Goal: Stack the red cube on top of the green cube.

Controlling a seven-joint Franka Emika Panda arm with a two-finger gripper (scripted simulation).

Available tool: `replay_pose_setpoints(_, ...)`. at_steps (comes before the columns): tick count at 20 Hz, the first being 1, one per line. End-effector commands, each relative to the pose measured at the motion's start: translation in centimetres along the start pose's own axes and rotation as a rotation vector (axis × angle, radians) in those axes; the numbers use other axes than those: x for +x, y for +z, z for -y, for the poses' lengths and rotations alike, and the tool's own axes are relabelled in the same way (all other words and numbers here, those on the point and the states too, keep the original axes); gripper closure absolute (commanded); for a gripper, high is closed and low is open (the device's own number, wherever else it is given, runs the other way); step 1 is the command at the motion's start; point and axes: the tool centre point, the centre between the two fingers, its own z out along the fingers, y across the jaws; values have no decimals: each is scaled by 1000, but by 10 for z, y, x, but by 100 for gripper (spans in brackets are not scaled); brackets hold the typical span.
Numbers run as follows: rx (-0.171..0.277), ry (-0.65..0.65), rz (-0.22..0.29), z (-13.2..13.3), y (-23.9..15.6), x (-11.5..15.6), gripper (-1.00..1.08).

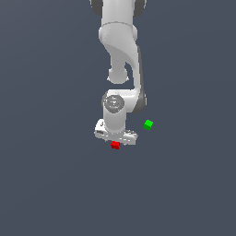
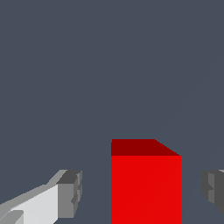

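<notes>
The red cube [image 1: 115, 145] lies on the dark floor directly under my white gripper [image 1: 115, 141]. In the wrist view the red cube [image 2: 145, 188] stands between the two grey fingertips, one pad [image 2: 71, 194] on one side and the other pad [image 2: 212, 190] on the far side, with a visible gap to each. My gripper [image 2: 141, 192] is open around the cube without touching it. The green cube [image 1: 148, 124] sits apart, a short way toward the exterior view's right and farther back; it does not show in the wrist view.
The white arm [image 1: 120, 55] rises from the gripper toward the top of the exterior view. A plain dark grey floor [image 1: 55, 184] surrounds both cubes.
</notes>
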Motion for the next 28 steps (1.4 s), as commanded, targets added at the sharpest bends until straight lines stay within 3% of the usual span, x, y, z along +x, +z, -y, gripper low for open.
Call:
replay_pose_setpoints(1, 0, 0, 0, 0, 11, 0, -92)
replay_pose_setpoints(6, 0, 0, 0, 0, 17, 1, -92)
replay_pose_setpoints(7, 0, 0, 0, 0, 17, 1, 108)
replay_pose_setpoints(20, 0, -1, 0, 1, 15, 0, 108)
replay_pose_setpoints(28, 0, -1, 0, 0, -20, 0, 108)
